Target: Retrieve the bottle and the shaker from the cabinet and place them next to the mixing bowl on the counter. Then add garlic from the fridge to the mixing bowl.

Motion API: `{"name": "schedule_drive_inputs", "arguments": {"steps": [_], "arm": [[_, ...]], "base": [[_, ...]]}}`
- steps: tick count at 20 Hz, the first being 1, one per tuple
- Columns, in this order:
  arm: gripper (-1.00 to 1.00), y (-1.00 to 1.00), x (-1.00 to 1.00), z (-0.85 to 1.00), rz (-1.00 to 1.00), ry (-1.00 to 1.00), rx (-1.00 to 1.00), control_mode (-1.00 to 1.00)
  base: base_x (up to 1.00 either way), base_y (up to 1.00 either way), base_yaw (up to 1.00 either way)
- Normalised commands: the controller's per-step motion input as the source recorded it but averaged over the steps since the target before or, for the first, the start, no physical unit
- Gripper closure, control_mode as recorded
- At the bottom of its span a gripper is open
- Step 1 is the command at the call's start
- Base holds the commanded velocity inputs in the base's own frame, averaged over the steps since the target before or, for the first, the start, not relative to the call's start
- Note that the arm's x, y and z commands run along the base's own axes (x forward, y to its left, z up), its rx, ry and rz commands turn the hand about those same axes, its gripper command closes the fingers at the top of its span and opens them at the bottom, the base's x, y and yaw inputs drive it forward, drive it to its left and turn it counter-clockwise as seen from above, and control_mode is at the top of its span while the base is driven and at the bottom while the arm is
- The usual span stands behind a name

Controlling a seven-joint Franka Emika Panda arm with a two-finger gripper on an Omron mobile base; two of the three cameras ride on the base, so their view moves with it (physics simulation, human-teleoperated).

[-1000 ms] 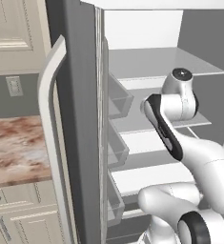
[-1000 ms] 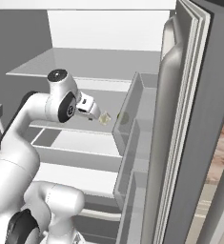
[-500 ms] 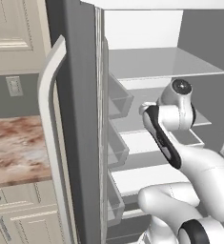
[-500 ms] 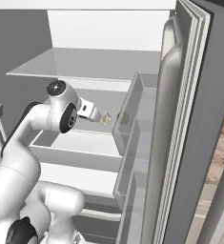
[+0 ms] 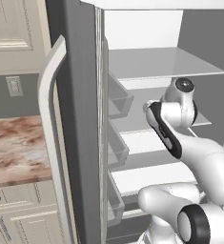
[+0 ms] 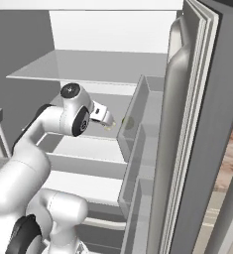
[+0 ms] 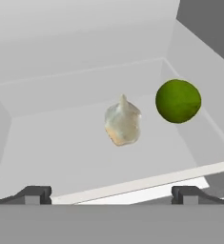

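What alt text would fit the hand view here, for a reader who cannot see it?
A whitish garlic bulb lies in a white fridge compartment, with a round green fruit close beside it. The open tool points at the garlic, its two dark tips spread wide at the bottom edge.

Kitchen surroundings, as seen in the left base view:
- Wall (image 5: 18, 102): flat grey, between the upper and lower cupboards at left.
- Outlet plate (image 5: 12, 86): pale, rectangular, set in that wall.
- Upper cupboard (image 5: 11, 33): cream, panelled, above the wall strip.
- Low drawers (image 5: 18, 214): cream, panelled fronts with small metal pulls, below the marbled stone top.
- Flooring (image 6: 212, 218): none in view.
- Light: even, soft, no hard shadows; white and grey tones dominate.
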Motion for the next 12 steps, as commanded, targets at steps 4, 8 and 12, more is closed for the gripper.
{"name": "schedule_drive_inputs", "arguments": {"steps": [4,8,12], "arm": [[-1.00,-0.31,0.30,-0.05,0.00,0.05,0.00,-1.00],[-1.00,-0.22,0.33,-0.19,0.00,0.01,0.00,-1.00],[-1.00,-0.04,0.26,-0.25,0.00,0.00,0.00,-1.00]], "base": [[0.00,0.00,0.00],[0.00,0.00,0.00],[0.00,0.00,0.00]]}}
